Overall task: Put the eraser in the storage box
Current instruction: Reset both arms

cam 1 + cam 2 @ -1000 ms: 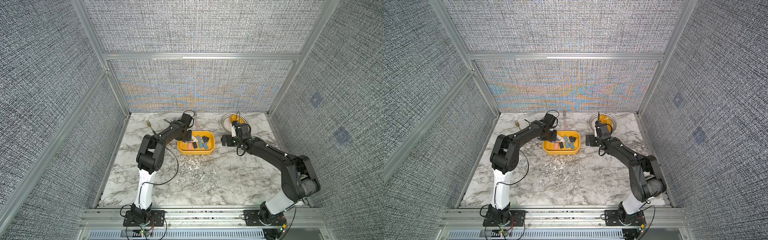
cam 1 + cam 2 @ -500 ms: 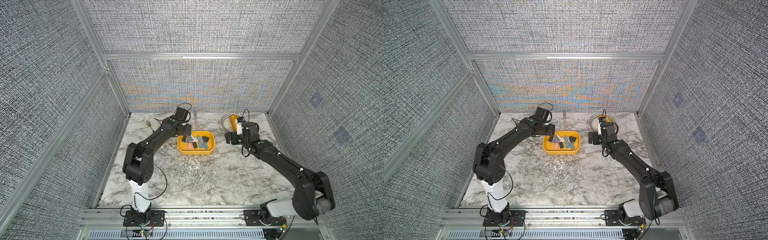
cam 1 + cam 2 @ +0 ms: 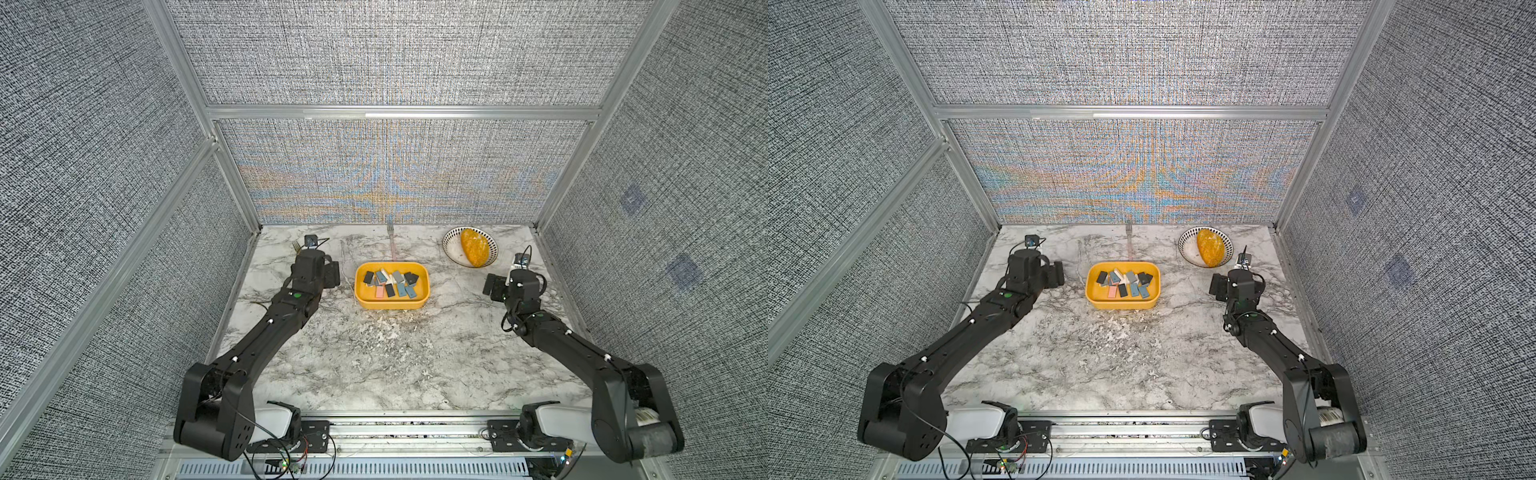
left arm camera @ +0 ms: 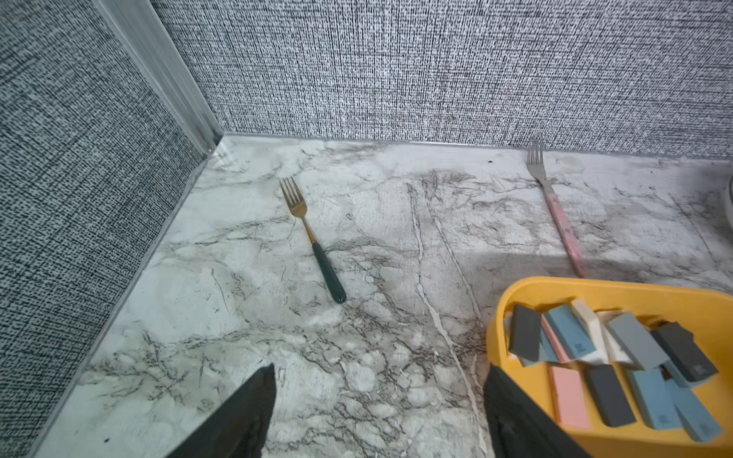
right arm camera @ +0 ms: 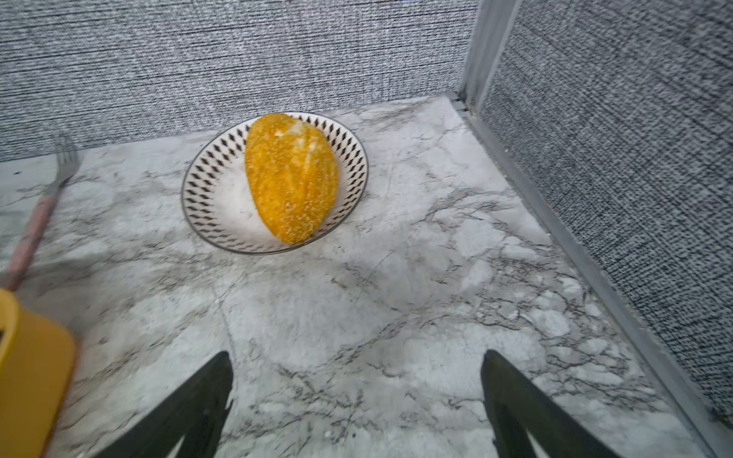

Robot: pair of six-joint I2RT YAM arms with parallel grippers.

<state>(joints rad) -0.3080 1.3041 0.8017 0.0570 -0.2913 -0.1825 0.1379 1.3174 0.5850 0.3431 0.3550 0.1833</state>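
Note:
The storage box [image 3: 390, 306] [image 3: 1121, 305] is a shallow yellow tub at mid-table in both top views. Several flat erasers lie piled inside it, black, blue, grey, white and a pink eraser [image 3: 379, 292] [image 4: 569, 396]. My left gripper [image 3: 332, 276] [image 3: 1057, 274] [image 4: 378, 368] hovers just left of the box, open, with only bare marble between its fingers. Well to the right of the box, my right gripper [image 3: 492, 286] [image 3: 1217, 286] [image 5: 357, 357] stands open and empty. The box's corner [image 5: 35, 357] shows in the right wrist view.
A white bowl [image 3: 451, 249] [image 5: 222, 198] with a dark-patterned rim holds an orange-yellow lump at the back right. A green-handled fork [image 4: 313, 242] lies at the back left. A pink-handled fork [image 3: 391, 241] [image 4: 559, 222] lies behind the box. Walls close three sides.
Both arms drew back from the box: the left gripper moved left off its rim and opened wider, and the right gripper moved right, still open.

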